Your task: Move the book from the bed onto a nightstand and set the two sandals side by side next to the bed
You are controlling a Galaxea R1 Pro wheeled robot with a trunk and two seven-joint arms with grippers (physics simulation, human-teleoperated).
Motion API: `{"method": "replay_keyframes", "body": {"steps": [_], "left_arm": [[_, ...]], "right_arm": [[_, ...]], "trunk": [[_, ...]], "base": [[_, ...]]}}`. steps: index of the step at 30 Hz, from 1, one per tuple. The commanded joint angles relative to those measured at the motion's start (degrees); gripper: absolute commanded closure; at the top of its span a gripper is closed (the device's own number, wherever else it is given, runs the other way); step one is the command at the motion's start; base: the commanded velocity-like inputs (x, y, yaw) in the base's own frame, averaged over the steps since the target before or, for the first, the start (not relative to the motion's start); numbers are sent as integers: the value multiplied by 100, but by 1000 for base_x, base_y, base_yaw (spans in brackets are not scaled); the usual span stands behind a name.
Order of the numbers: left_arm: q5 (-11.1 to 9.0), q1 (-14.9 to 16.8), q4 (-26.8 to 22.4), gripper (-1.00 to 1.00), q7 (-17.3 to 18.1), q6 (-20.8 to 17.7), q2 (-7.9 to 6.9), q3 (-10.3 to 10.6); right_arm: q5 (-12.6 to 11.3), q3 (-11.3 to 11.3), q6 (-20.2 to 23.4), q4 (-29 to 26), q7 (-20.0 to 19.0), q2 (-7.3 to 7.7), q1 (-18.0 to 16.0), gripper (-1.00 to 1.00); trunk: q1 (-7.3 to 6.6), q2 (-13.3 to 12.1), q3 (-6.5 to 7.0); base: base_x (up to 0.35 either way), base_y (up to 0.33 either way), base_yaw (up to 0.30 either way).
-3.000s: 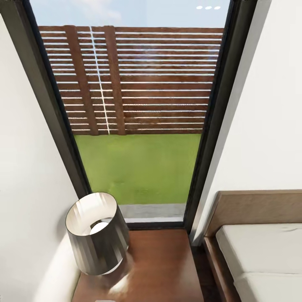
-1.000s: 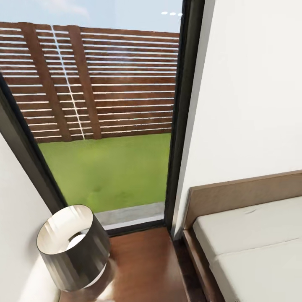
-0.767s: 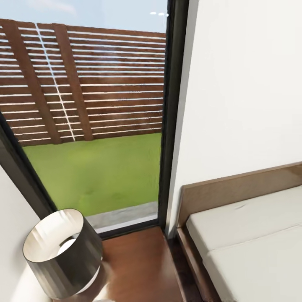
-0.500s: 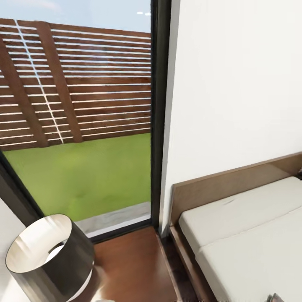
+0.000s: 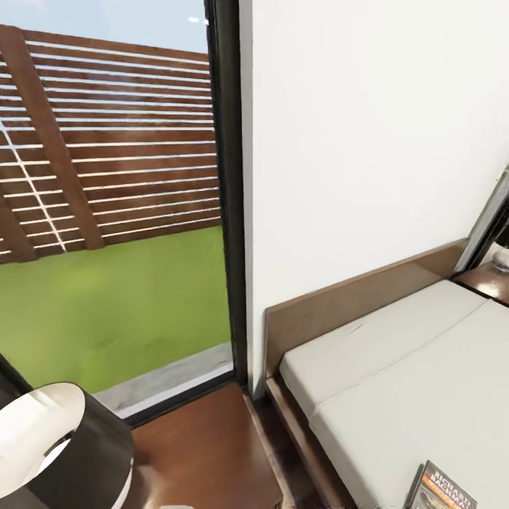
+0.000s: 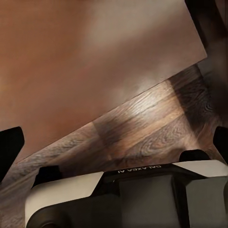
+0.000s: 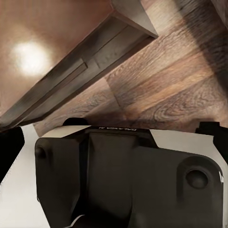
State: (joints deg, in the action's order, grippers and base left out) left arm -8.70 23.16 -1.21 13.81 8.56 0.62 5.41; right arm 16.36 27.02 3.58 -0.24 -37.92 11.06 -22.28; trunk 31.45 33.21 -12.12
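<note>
Book point(image 5: 442, 489) now peeks in at the bottom edge of head view, lying on the mattress of the bed point(image 5: 396, 382), near-side corner, orange band & white "Richard Bachman" lettering readable. A sec ago it wasn't in frame; whole pic has slid, so cam/base has swung right toward the bed, things themselves haven't moved. Lamp point(image 5: 56, 452) w/ dark shade sits on the nightstand point(image 5: 205, 452), just left of the bed, now pushed to the frame corner. Beyond the bed's headboard: white wall, tall glass door w/ lawn & slatted fence left of it. Far side of the bed, a 2nd dark glossy top point(image 5: 491, 279) shows, prob. the other nightstand.

Left gripper point(image 6: 114, 142): fingertips sit at the frame edges, spread wide, nothing between, over nightstand top & wood floor. Right gripper point(image 7: 114, 133): likewise wide & empty, over floor beside the nightstand's drawer front.

Meaning: target found, within probable reach soon; pick not started. Sandals unplaced as far as seen.
</note>
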Motion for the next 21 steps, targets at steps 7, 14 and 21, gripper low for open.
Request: {"method": "replay_keyframes", "body": {"steps": [7,14,21], "left_arm": [[-57,4,7,-100,16,23,-1,56],[-55,4,7,-100,16,23,-1,57],[-45,4,7,-100,8,17,7,59]], "right_arm": [[34,49,39,-3,-19,1,-5,-100],[34,49,39,-3,-22,1,-5,-100],[34,49,37,-3,-22,1,-5,-100]], "trunk": [[2,8,-9],[2,8,-9],[2,8,-9]], "base": [[0,23,-283],[0,1,-283],[0,-31,-283]]}}
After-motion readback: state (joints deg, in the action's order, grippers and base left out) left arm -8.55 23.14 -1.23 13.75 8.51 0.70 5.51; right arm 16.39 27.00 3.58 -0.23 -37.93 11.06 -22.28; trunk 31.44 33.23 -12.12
